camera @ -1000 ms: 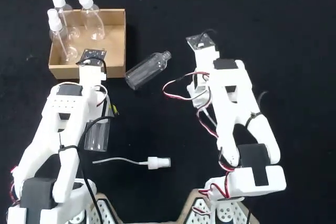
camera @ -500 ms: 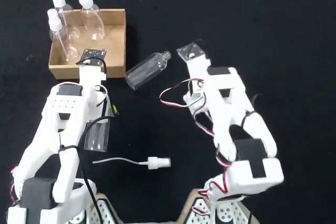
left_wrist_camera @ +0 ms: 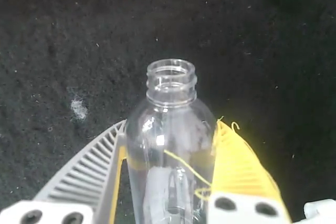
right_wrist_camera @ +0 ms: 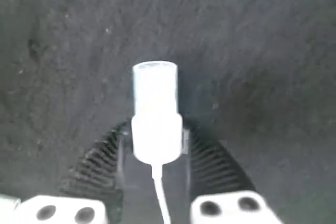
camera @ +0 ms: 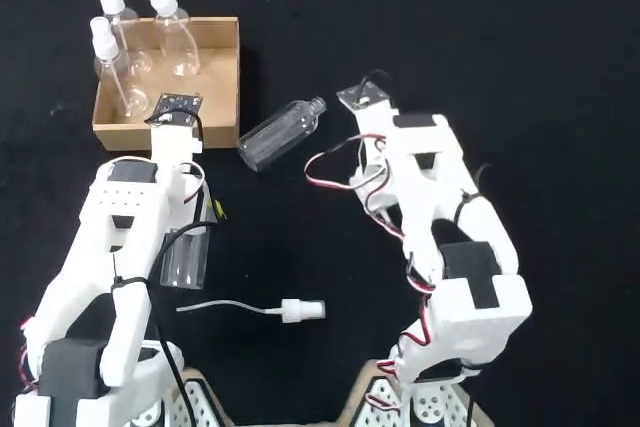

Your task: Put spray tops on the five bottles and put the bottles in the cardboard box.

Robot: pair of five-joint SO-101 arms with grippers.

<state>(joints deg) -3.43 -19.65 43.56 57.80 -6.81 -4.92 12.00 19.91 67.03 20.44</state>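
My left gripper [left_wrist_camera: 171, 127] is shut on a clear bottle [left_wrist_camera: 169, 90] whose neck is open and bare; the same bottle [camera: 185, 255] shows beside the left arm in the high view. Between the fingers of my right gripper [right_wrist_camera: 156, 129], which is shut, sits a white spray top [right_wrist_camera: 155, 103] with its thin tube running back toward the wrist. A second uncapped bottle [camera: 281, 133] lies on its side between the cardboard box [camera: 222, 97] and the right arm [camera: 430, 177]. A loose spray top [camera: 302, 309] with a long tube lies near the front.
Three bottles with spray tops [camera: 150, 42] lean in the box at the back left. Black cloth [camera: 540, 97] covers the whole table, with open room on the right and at the back. Red and white wires hang off the right arm.
The right arm has swung a little to the left, toward the lying bottle. The left arm and its bottle have stayed put.
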